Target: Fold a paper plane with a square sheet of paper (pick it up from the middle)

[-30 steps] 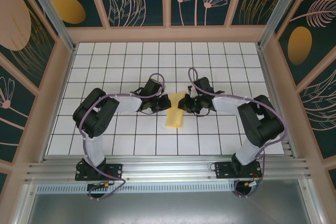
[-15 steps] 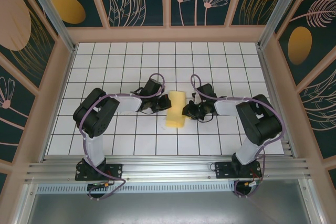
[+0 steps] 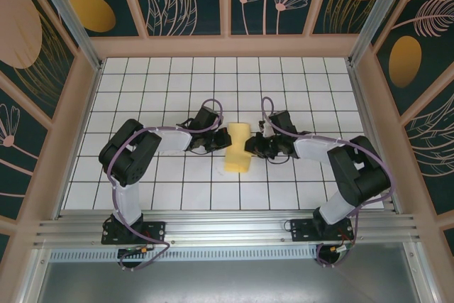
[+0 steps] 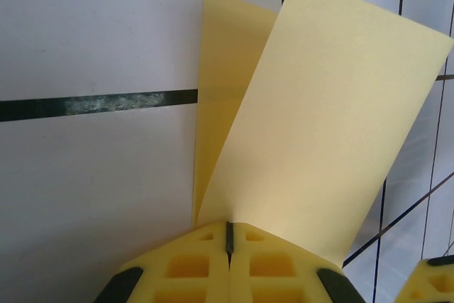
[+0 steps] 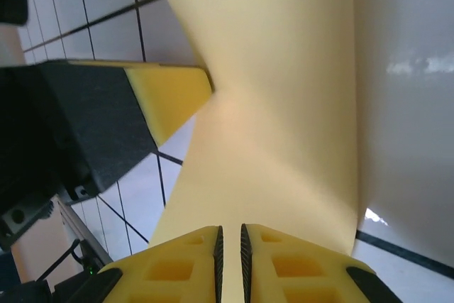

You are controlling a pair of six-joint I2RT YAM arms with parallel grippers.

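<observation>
The left claw (image 4: 228, 235) is clamping the square sheet of paper (image 4: 326, 118). Its two yellow pads are meeting with no gap, and the paper is coming out from between them in two leaves that are opening like a V. The right claw (image 5: 228, 238) is standing with its pads almost together, with just a small open gap between them. The sheet (image 5: 269, 69) is showing through that gap, so I am judging that the claw is not pinching the opposite edge.

In the top view the left claw (image 3: 218, 141) and the right claw (image 3: 250, 147) are facing one another across the sheet (image 3: 237, 157). Each is touching one long side near the middle, so neither arm is nearer than the other.

The sheet is lying between them at the centre of the desk (image 3: 177, 90). Its long axis is running from the far side toward the arm bases, across the line joining the two claws. The next fold, I think, is depending on the left claw's hold.

The paper is looking pale yellow and plain. It is folded into a narrow strip that is narrowing to a waist where the left claw is squeezing it, and it is showing no pointed nose yet.
</observation>
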